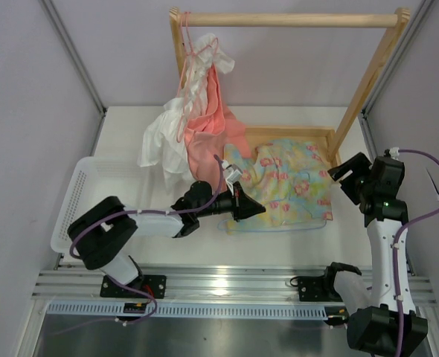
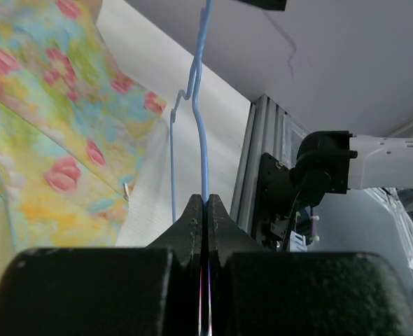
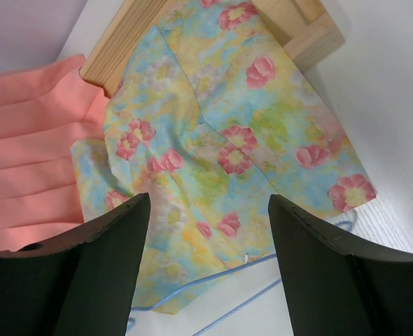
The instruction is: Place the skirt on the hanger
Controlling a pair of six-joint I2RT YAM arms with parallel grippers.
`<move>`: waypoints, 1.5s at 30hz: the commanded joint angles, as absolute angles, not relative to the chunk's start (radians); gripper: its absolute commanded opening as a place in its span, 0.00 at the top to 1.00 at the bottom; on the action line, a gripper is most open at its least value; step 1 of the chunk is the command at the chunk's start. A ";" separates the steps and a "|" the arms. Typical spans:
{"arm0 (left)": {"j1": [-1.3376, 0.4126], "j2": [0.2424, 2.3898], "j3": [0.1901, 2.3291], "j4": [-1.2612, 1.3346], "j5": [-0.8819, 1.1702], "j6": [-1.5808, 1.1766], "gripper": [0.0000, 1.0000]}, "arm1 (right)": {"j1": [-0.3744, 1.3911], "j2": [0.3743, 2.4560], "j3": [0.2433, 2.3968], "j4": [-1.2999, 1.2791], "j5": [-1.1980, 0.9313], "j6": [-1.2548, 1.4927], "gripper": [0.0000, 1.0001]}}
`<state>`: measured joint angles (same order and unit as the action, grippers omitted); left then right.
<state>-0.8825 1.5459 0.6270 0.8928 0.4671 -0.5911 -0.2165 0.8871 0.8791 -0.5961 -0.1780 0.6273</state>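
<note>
The flowered yellow and blue skirt (image 1: 290,186) lies flat on the table over the wooden base of the rack. The thin light-blue hanger (image 1: 279,229) is held up over the skirt's near edge. My left gripper (image 1: 257,210) is at the skirt's near left edge, shut on the hanger wire (image 2: 201,140); the skirt (image 2: 45,140) is to its left in the left wrist view. My right gripper (image 1: 346,175) is open and empty above the skirt's right side. The right wrist view shows the skirt (image 3: 227,140) and the hanger wire (image 3: 213,280) below its open gripper (image 3: 210,210).
A wooden clothes rack (image 1: 286,20) stands at the back. A salmon-pink garment (image 1: 212,111) and a white garment (image 1: 164,141) hang from a pink hanger at its left end. A white basket (image 1: 82,193) sits at the left. The rack's wooden base (image 3: 122,42) borders the skirt.
</note>
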 commanded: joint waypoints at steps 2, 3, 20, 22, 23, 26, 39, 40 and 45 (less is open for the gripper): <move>-0.914 1.643 0.614 1.144 0.439 -0.684 1.00 | -0.210 0.867 0.836 -0.672 -0.123 0.607 0.27; -0.922 1.658 0.615 1.146 0.422 -0.686 1.00 | -0.207 0.867 0.824 -0.672 -0.117 0.610 0.28; -1.029 1.821 0.678 1.091 -0.080 -0.623 1.00 | -0.167 0.914 0.666 -0.678 0.020 0.644 0.44; -1.042 1.833 0.710 1.059 -0.100 -0.606 1.00 | -0.167 0.930 0.654 -0.673 0.035 0.641 0.49; -1.046 1.841 0.719 1.046 -0.112 -0.598 1.00 | -0.167 0.946 0.646 -0.661 0.034 0.644 0.50; -1.054 1.850 0.730 1.026 -0.120 -0.577 1.00 | -0.167 0.976 0.634 -0.631 0.041 0.646 0.50; -1.068 1.842 0.701 1.003 -0.146 -0.558 1.00 | -0.163 1.140 0.586 -0.476 0.052 0.661 0.54; -1.068 1.842 0.701 1.002 -0.146 -0.557 1.00 | -0.161 1.150 0.584 -0.468 0.055 0.666 0.53; -1.072 1.838 0.695 0.994 -0.155 -0.551 1.00 | -0.150 1.199 0.577 -0.420 0.063 0.676 0.54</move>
